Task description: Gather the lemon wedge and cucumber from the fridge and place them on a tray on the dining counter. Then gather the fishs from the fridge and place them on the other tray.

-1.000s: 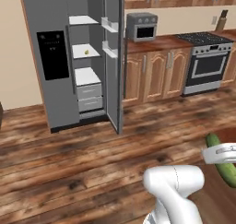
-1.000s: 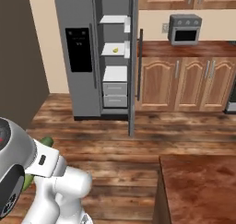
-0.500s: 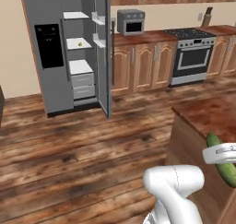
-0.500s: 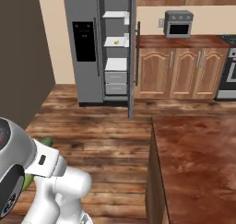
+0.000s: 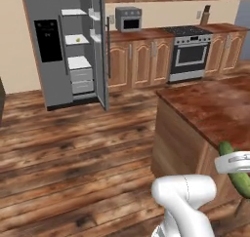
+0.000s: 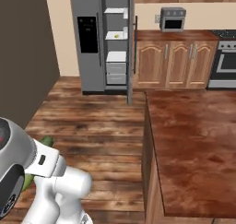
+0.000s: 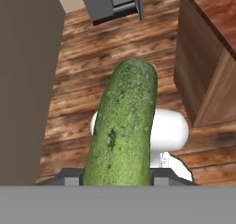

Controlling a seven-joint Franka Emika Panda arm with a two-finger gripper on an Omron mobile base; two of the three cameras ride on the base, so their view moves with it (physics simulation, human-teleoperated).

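The jaws hold the cucumber (image 7: 123,126) between them – it hangs above the wooden floor (image 7: 92,57), beside the wooden bench (image 5: 215,109), well apart from the open fridge (image 5: 73,46).

The cucumber (image 7: 123,126), long, dark green and pebbled, stood lengthwise in the tool (image 7: 119,176), its rounded free end pointing out over the wood floor beside the bench (image 5: 215,109). The lemon wedge (image 5: 77,38), small and yellow, lay on a middle shelf of the open fridge (image 5: 58,80), well apart from the bench.
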